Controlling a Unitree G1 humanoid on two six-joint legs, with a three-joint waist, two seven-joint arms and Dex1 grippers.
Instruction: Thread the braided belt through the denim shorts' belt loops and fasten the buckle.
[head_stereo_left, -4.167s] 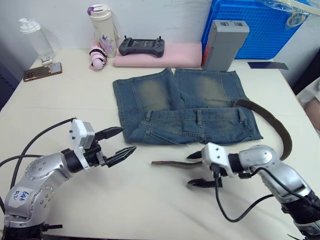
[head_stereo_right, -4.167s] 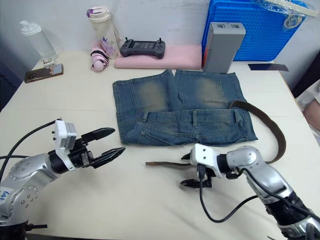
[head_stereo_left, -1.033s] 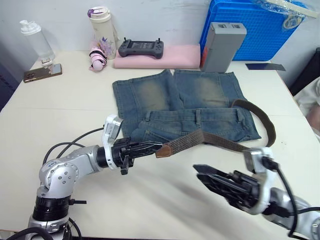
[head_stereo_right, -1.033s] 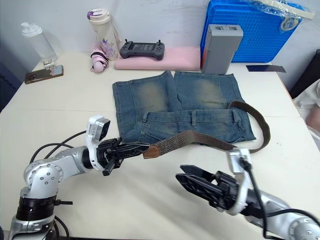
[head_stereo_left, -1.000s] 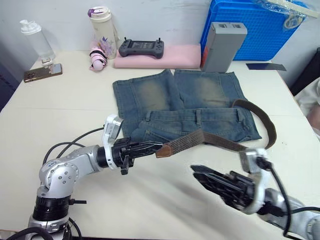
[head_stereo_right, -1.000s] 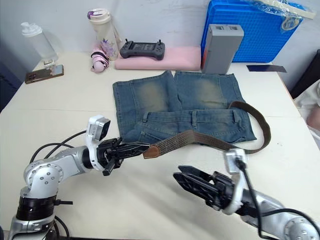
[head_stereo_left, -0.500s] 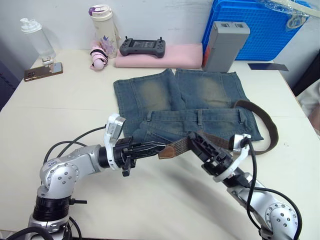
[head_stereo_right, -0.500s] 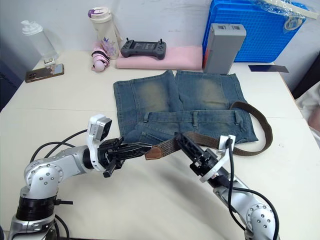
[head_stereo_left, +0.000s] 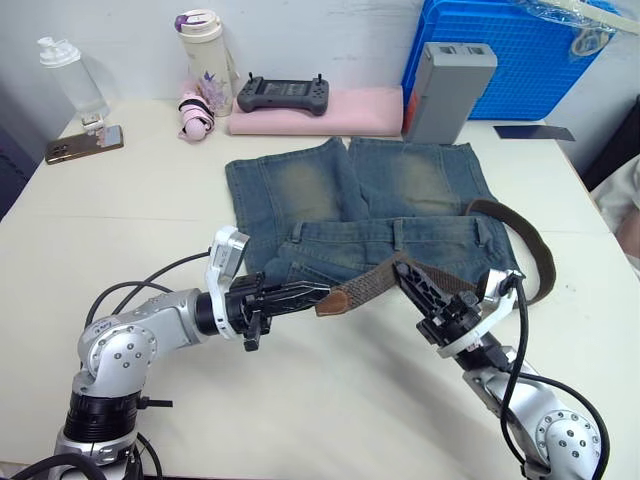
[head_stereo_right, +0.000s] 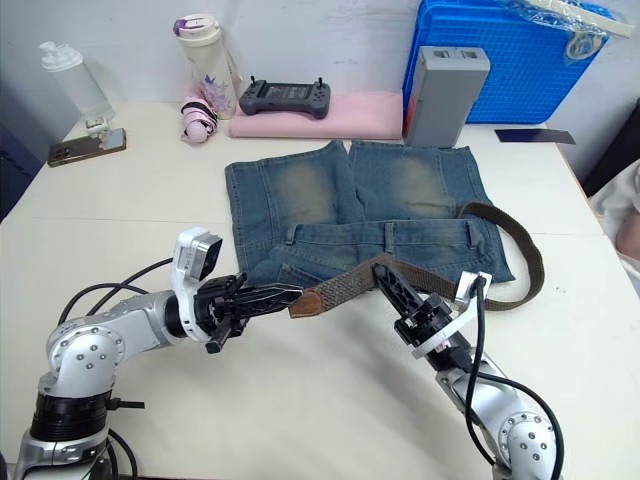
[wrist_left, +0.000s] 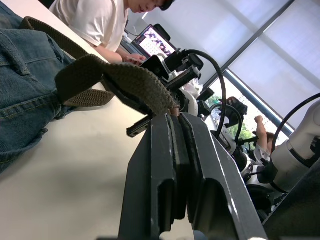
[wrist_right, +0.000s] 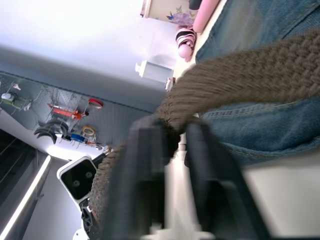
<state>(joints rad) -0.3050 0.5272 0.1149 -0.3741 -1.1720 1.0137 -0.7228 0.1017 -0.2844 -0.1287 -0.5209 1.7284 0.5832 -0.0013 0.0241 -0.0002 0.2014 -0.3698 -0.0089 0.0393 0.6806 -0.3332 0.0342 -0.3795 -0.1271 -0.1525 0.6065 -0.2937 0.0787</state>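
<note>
The denim shorts (head_stereo_left: 330, 195) lie flat mid-table, waistband toward me, with belt loops (head_stereo_left: 398, 233) along it. The braided belt (head_stereo_left: 375, 283) hangs lifted in front of the waistband. My left gripper (head_stereo_left: 322, 294) is shut on its tan tip (head_stereo_left: 334, 300). My right gripper (head_stereo_left: 402, 270) is closing on the woven strap a little further along; the right wrist view shows the strap (wrist_right: 240, 75) between its fingers (wrist_right: 150, 150). Past that point the belt curves around the shorts' right side (head_stereo_left: 545, 262). The buckle is hidden.
Along the back edge stand a pink folded cloth (head_stereo_left: 350, 108) with a black controller (head_stereo_left: 282, 93), a grey box (head_stereo_left: 448, 90), a blue crate (head_stereo_left: 520, 50), two bottles (head_stereo_left: 205, 55) and a phone (head_stereo_left: 82, 145). A person (head_stereo_left: 628, 195) sits at the right edge.
My right gripper swung up from the near table to the lifted belt and is closing on the strap. The left gripper closed on the tan tip.
</note>
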